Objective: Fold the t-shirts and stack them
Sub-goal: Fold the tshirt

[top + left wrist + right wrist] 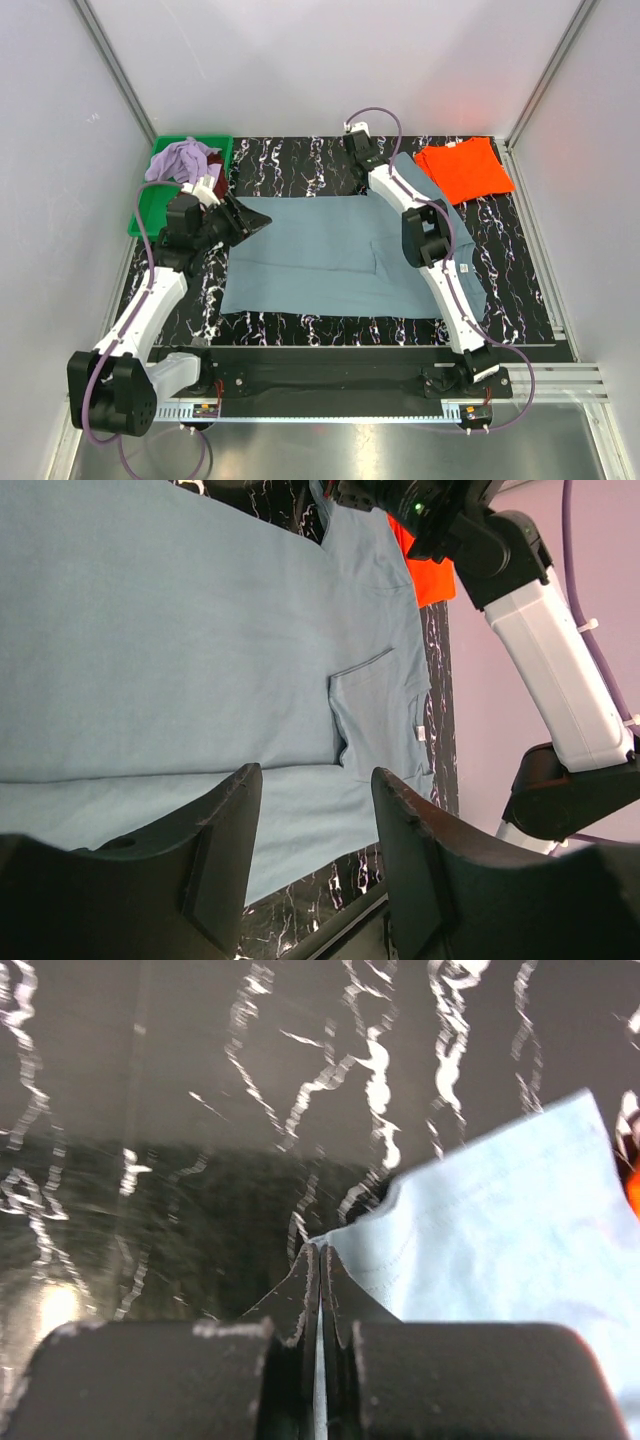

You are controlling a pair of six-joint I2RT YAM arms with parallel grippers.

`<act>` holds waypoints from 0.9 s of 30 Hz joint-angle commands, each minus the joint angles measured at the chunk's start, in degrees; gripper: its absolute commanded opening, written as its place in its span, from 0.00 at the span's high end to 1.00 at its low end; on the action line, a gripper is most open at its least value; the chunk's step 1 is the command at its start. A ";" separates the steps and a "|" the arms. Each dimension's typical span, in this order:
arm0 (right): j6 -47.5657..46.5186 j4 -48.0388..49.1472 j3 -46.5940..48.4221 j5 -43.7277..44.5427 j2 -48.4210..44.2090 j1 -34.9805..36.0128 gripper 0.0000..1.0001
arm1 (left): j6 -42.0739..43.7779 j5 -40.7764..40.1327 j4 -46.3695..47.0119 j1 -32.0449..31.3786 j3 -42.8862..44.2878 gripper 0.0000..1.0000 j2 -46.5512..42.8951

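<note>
From up top I see the blue-grey t-shirt point(320, 255) lying spread flat across the middle of the black marbled bench point(300, 155). Its long sides run left to right. In its right half an overlapping layer of the same cloth shows, with an edge that turns a corner.

The orange t-shirt point(465, 168) lies folded at the far right corner of the bench. It sits just beside the blue-grey one's far right end; I cannot tell whether the two touch.

At the far left stands the green tray point(150, 210), with the lavender t-shirt point(180, 158) bunched inside it. A bit of the dark maroon t-shirt point(213, 162) shows next to the lavender one, mostly hidden.

My left tool point(315, 780) is over the far left corner of the blue-grey shirt. Its two dark fingers point(225, 830) stand apart with nothing between them. In the left wrist view only flat cloth lies below them, and the tips are well clear of it. That view also takes in the right arm point(550, 670) across the shirt.

My right tool point(320, 1250) is at the far edge of the bench, near the middle of the shirt's far side. In its own wrist view the fingers are pressed tight together. The pale blue edge of the shirt runs straight into the seam between the tips, so I read it as clamped on that edge. To the left of the tips there is bare marbled surface.
</note>
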 commanded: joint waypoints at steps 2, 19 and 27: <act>2.10 6.08 -4.69 8.85 -11.15 0.18 1.00 | -1.77 1.05 3.76 0.24 0.41 0.46 -3.02; 26.00 1.25 -33.49 12.81 -36.11 1.59 1.00 | -3.00 0.52 -2.21 0.24 0.15 0.46 -13.21; 42.88 -7.72 -46.16 14.85 -44.37 2.38 1.00 | -2.03 -0.53 -7.13 0.24 -0.91 0.45 -19.01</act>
